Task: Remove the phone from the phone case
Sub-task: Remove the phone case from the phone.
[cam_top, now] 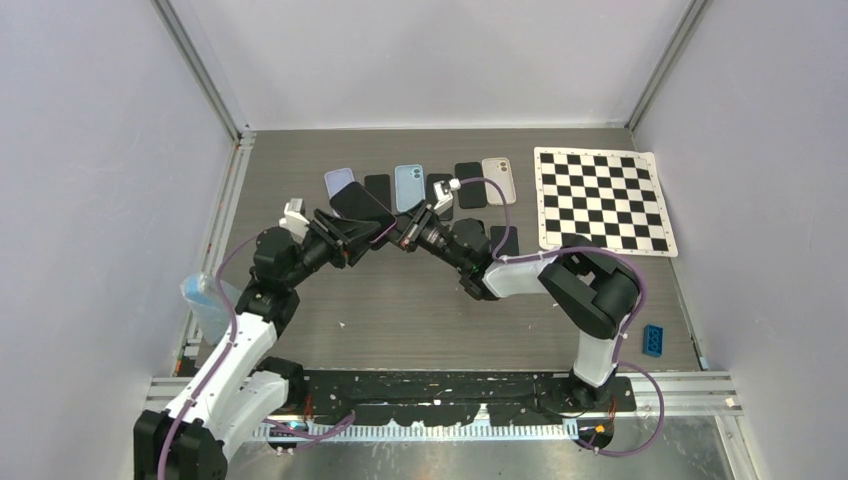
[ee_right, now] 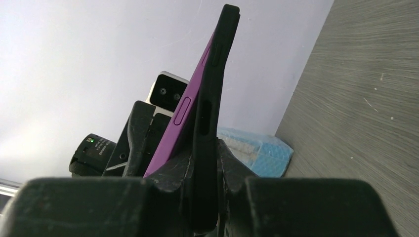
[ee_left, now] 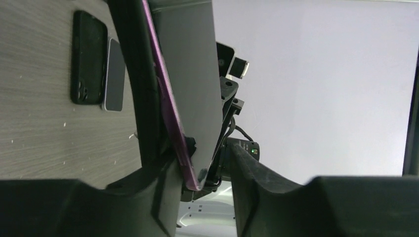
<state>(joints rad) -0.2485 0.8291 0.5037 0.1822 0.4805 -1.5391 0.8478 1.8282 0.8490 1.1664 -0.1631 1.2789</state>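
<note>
Clamping the phone case (ee_right: 212,98), the right claw (ee_right: 205,177) faces the left claw (ee_left: 197,168), whose grip on the phone (ee_right: 180,128) is unclear

The surface (cam_top: 400,300) is grey with a wood grain and scattered pale specks. Along its far side lies a row of flat handsets and cases: a lavender one (cam_top: 338,180), a black one (cam_top: 377,185), a light blue one (cam_top: 409,187), a partly hidden black one (cam_top: 441,187), another black one (cam_top: 468,185) and a beige one (cam_top: 498,180). A further dark one (cam_top: 505,240) lies nearer. A checkerboard sheet (cam_top: 603,200) covers the far right corner. A blue brick (cam_top: 654,340) sits near the right edge, and a pale blue bundle (cam_top: 207,308) sits at the left edge.
</note>
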